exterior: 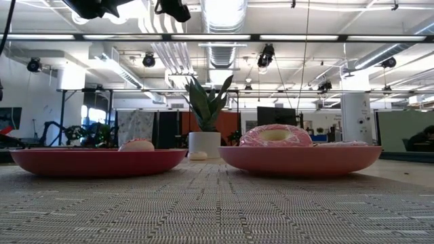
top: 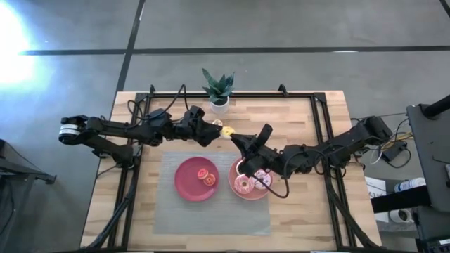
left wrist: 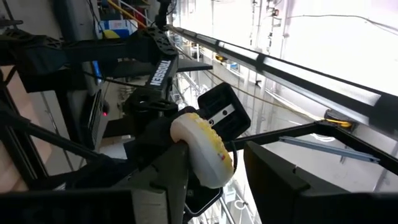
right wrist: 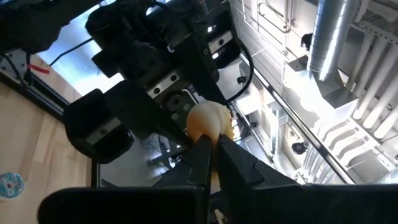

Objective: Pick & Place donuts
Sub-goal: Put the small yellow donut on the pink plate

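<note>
A tiny cream-yellow donut (top: 227,131) is up in the air over the far middle of the table, between my two grippers. My left gripper (top: 219,130) comes from the left and is open, with its fingers on either side of the donut (left wrist: 200,149). My right gripper (top: 234,136) reaches in from the right and is shut on the same donut (right wrist: 208,119). The left plate (top: 184,180) carries two small orange-red donuts (top: 207,176). The right plate (top: 238,171) carries a pink donut (top: 242,185) and a pale one (top: 261,177). A tiny blue donut (right wrist: 9,183) lies on the wood. My left gripper has one finger (left wrist: 166,180) against the donut's outer rim (left wrist: 180,134). The other finger (left wrist: 280,180) stands a small gap away from it. My right gripper pinches the donut's ring (right wrist: 210,134) between its two fingers, reaching up at a slant from the right. The donut is lifted clear of the table.
A potted plant (top: 219,90) stands at the far edge, just behind the grippers, with a small pale thing (exterior: 197,155) on the table by its pot. A grey mat (top: 169,214) lies under both plates. The black frame rails (top: 320,133) run along the table's sides.
</note>
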